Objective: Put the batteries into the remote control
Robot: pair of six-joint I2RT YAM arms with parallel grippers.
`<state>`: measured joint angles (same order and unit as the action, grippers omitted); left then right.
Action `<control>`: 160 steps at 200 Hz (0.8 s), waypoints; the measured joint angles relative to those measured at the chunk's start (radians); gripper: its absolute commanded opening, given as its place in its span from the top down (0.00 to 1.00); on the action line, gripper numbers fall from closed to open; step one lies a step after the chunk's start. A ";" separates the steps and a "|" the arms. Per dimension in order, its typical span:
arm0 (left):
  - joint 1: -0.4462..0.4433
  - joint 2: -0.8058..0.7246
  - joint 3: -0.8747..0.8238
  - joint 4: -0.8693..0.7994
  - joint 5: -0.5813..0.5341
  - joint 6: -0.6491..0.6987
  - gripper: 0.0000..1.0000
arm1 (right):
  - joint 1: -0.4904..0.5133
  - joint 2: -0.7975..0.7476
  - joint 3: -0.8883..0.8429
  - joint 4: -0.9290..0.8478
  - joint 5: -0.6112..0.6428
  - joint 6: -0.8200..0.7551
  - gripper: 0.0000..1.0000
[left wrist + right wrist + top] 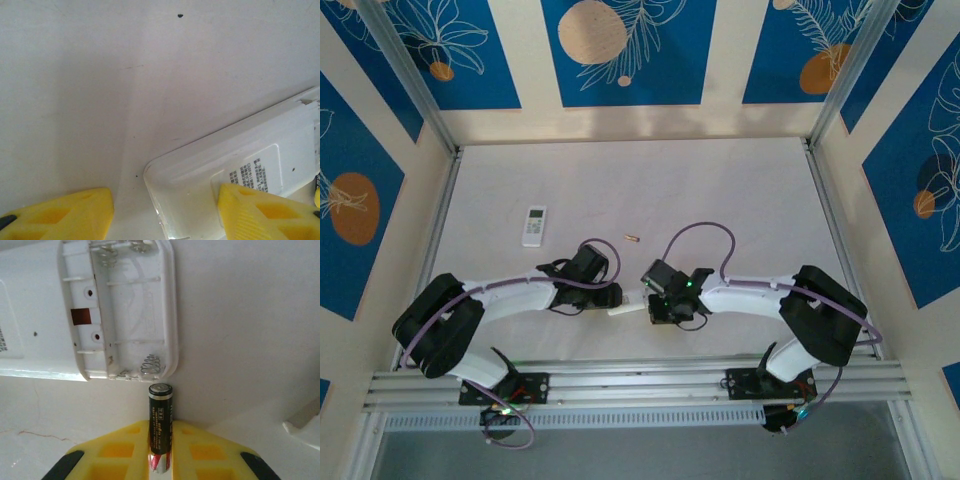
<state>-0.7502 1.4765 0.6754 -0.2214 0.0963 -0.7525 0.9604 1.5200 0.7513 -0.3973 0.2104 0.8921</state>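
White plastic marks the far left of the table, where a second remote (535, 225) lies flat, well apart from the work. Next comes the left gripper (165, 195), spread wide. One yellow finger (260, 212) sits over the back of the remote control (200, 170) while the other stands off its edge, likely pinning the body rather than gripping it. A loose battery (631, 238) lies on the table just beyond both grippers. Further right, the remote's battery compartment (132, 310) is open, with its springs bare and no cell in it. The right gripper (160, 426) is clamped on a battery (160, 405), held lengthwise with its end just short of the compartment rim, lined up, I judge, to slide in. A white piece (306, 424), perhaps the cover, lies at the far right.
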 measured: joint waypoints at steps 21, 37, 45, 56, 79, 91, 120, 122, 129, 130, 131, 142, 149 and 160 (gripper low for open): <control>0.000 0.000 0.000 0.000 0.000 0.000 0.39 | 0.002 -0.013 0.006 -0.017 0.007 0.000 0.84; 0.000 0.000 0.000 0.000 0.000 0.000 0.40 | 0.000 -0.049 0.010 -0.032 0.010 -0.001 0.84; 0.000 0.000 0.000 0.000 0.000 0.000 0.39 | -0.007 -0.068 0.017 -0.041 0.011 -0.004 0.84; 0.000 0.000 0.000 0.000 0.000 -0.001 0.40 | -0.018 -0.086 0.034 -0.043 0.010 -0.012 0.84; 0.000 0.000 0.000 0.000 0.000 -0.001 0.40 | -0.053 -0.084 0.074 -0.034 0.008 -0.044 0.84; 0.000 0.000 0.000 0.000 0.000 -0.001 0.40 | -0.071 -0.069 0.092 -0.026 0.003 -0.060 0.84; 0.000 -0.001 0.000 0.000 0.000 -0.001 0.40 | -0.101 -0.010 0.113 -0.006 -0.015 -0.095 0.84; 0.000 -0.001 0.000 0.000 0.000 -0.001 0.40 | -0.103 -0.006 0.113 -0.006 -0.017 -0.096 0.84; 0.000 -0.001 0.000 0.000 0.000 -0.001 0.39 | -0.107 0.005 0.113 -0.002 -0.023 -0.101 0.84; 0.000 -0.001 0.000 0.000 0.000 -0.001 0.39 | -0.107 0.006 0.113 -0.002 -0.024 -0.103 0.84; 0.000 -0.001 0.000 0.000 0.000 -0.001 0.40 | -0.108 0.009 0.113 -0.001 -0.025 -0.104 0.84; 0.000 -0.001 0.000 0.000 0.000 -0.001 0.40 | -0.111 0.026 0.114 0.004 -0.035 -0.109 0.84; 0.000 -0.001 0.000 0.000 0.000 -0.001 0.39 | -0.111 0.037 0.115 0.008 -0.041 -0.112 0.84; 0.000 -0.001 0.000 0.000 0.000 -0.001 0.39 | -0.112 0.050 0.117 0.017 -0.050 -0.115 0.83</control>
<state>-0.7502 1.4757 0.6750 -0.2214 0.0959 -0.7532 0.8486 1.5700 0.8680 -0.3805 0.1604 0.7769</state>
